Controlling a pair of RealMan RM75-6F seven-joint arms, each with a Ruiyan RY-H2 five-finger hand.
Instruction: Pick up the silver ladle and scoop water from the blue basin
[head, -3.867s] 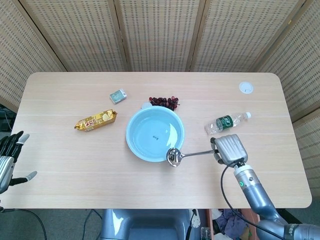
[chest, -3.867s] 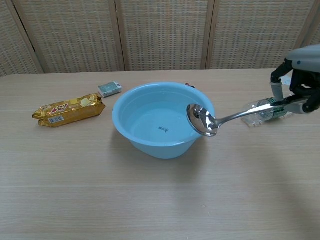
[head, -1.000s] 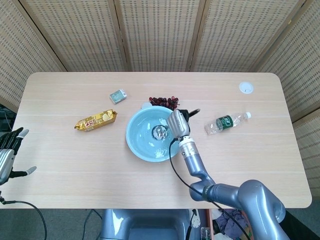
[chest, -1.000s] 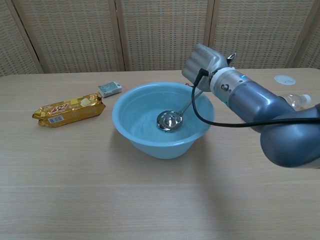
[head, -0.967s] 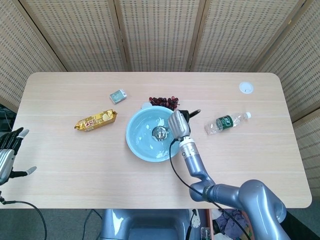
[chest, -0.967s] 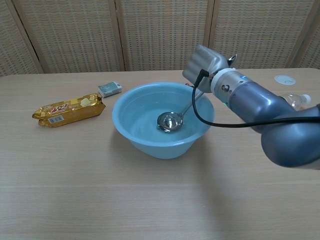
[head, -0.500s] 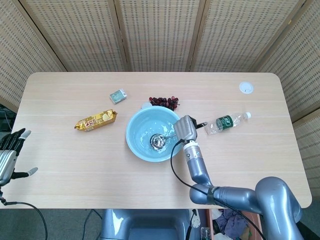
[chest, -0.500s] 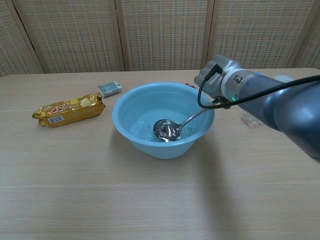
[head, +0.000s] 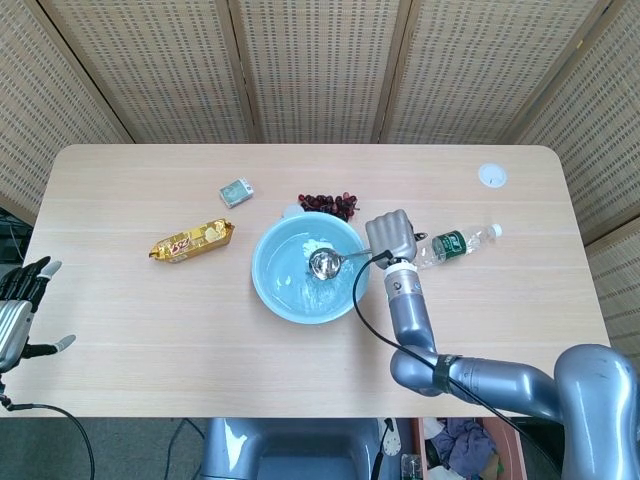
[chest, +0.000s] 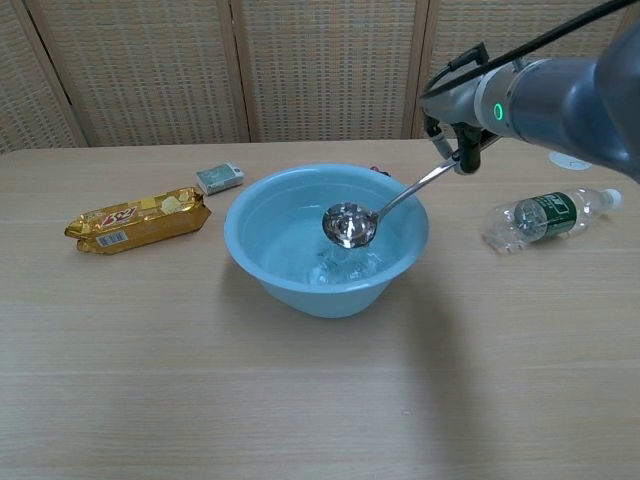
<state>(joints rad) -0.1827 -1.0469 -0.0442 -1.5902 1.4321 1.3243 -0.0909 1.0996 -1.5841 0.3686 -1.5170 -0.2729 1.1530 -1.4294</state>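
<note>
Woven screens back the wooden table (head: 520, 330). By the right hand (head: 392, 236), closed around its handle, the silver ladle (chest: 350, 224) is held dripping above the blue basin (chest: 262, 262); scooping seems done, and a level, steady carry is called for next.

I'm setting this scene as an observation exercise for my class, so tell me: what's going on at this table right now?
The robot's right hand holds the silver metal ladle by its handle, with the bowl of the ladle raised over the water inside the round blue plastic basin. The water below looks disturbed. The left hand hangs off the table's left edge, fingers apart, holding nothing. A gold snack packet, a small grey box, dark red grapes and a lying clear plastic bottle sit around the basin, untouched.
</note>
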